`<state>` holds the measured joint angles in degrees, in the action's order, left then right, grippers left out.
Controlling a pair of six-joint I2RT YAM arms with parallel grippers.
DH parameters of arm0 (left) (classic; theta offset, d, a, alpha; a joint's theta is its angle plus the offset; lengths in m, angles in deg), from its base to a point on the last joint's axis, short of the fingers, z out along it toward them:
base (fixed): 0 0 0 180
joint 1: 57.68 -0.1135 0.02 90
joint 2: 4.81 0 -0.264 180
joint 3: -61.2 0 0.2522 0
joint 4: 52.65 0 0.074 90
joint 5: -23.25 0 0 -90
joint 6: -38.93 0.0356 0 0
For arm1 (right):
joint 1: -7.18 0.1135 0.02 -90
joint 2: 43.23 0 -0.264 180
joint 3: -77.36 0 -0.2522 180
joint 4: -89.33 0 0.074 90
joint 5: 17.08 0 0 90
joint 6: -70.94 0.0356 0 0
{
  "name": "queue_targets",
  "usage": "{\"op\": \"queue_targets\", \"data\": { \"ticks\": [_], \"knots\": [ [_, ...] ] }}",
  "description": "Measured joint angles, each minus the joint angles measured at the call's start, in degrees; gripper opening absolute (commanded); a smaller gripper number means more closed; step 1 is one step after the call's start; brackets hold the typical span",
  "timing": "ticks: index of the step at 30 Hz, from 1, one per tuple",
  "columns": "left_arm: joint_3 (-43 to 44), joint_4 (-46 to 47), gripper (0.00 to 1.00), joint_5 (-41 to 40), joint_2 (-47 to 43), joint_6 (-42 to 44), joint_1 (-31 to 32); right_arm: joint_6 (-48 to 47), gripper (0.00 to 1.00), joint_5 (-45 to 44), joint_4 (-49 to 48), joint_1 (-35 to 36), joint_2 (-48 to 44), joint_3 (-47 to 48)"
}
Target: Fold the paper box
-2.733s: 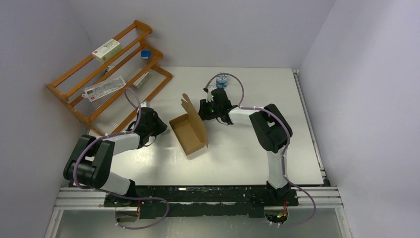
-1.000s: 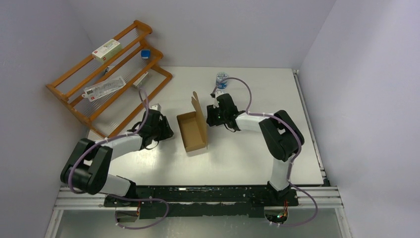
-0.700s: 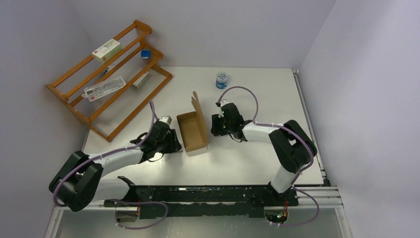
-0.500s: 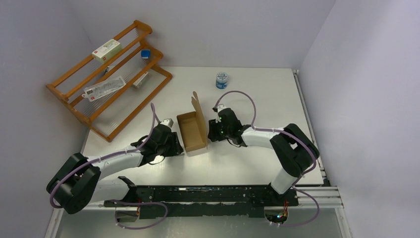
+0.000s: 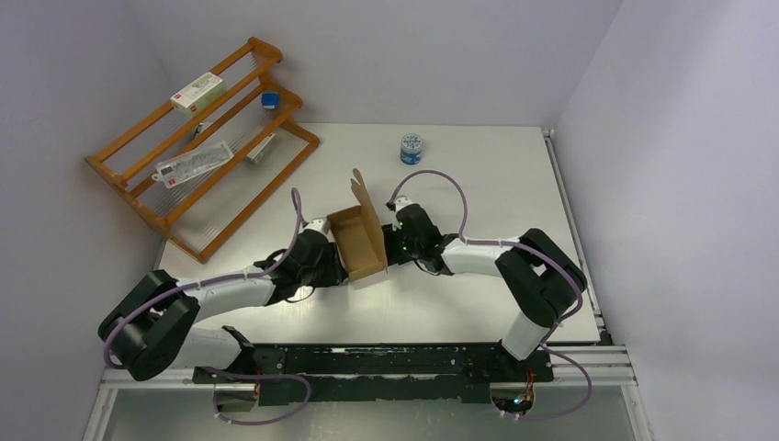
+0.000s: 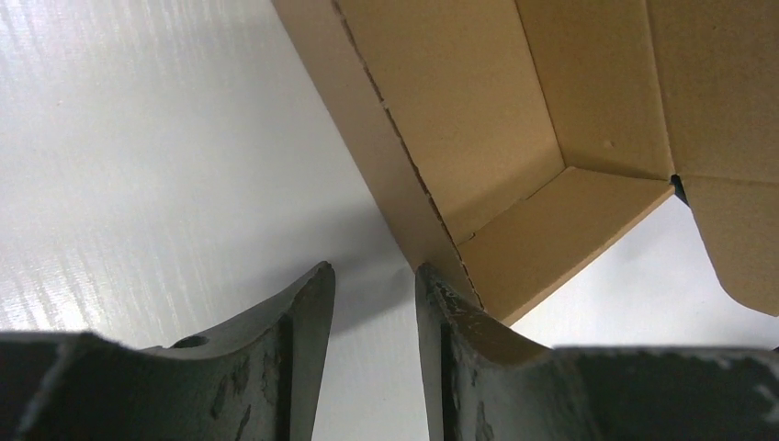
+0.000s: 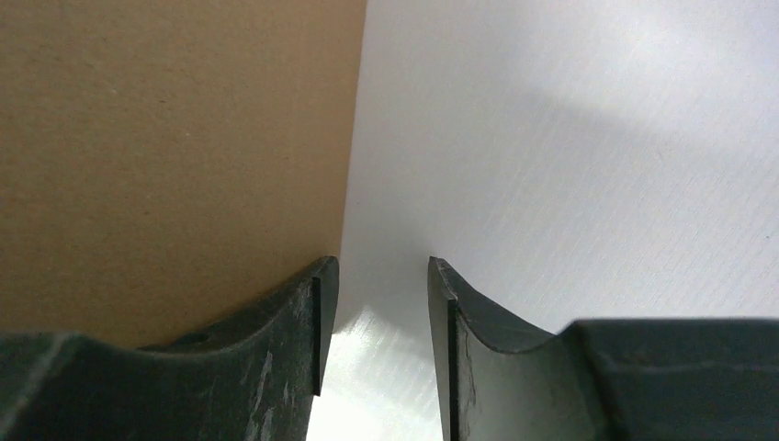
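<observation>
Top view first: the paper box (image 5: 358, 246) is sitting open on the white table (image 5: 478, 175). Its tray walls are up and its lid flap (image 5: 360, 195) is standing along the box's right side. The left gripper (image 5: 329, 255) is just beside the box's left wall and the right gripper (image 5: 393, 246) just beside its right wall. Left wrist cam: the jaws are sitting narrowly apart with nothing between them, one finger (image 6: 441, 303) right by the box's corner, maybe touching. Right wrist cam: same deal, a narrow empty gap, with the box's outer wall (image 7: 174, 156) filling the left side. I'm guessing they're squaring up the tray. The next move is probably tipping the lid flap down and tucking it, which needs the box braced.
</observation>
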<state>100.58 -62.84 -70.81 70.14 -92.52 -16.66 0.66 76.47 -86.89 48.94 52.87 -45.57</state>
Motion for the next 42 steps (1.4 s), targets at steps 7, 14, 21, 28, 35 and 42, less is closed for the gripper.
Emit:
{"op": "queue_targets", "data": {
  "ticks": [7, 14, 21, 28, 35, 42],
  "knots": [
    [0.5, 1.3, 0.43, -1.5, 1.4, -1.0, 1.8, 0.2, 0.46, -3.7, 2.0, 1.2, 0.3, 1.3],
    [0.4, 1.9, 0.43, -2.8, 1.5, -3.0, 2.7, -0.7, 0.47, -7.0, 3.4, 1.8, 0.3, 1.9],
    [-1.0, 7.9, 0.42, -2.0, 3.2, -5.2, 5.1, -7.0, 0.48, -8.5, 4.7, -0.2, 4.3, 7.6],
    [-0.5, 16.9, 0.42, 1.0, 8.5, -7.0, 6.8, -12.6, 0.5, -7.0, 3.1, -4.3, 6.2, 11.3],
    [2.2, 16.4, 0.46, 0.7, 10.7, -5.3, 6.8, -17.2, 0.56, -10.5, 6.4, -9.3, 2.2, 13.1],
    [5.9, 6.3, 0.55, -2.4, 4.3, -0.6, 6.8, -21.6, 0.65, -7.6, 8.2, -9.0, -7.5, 14.1]
  ]
}}
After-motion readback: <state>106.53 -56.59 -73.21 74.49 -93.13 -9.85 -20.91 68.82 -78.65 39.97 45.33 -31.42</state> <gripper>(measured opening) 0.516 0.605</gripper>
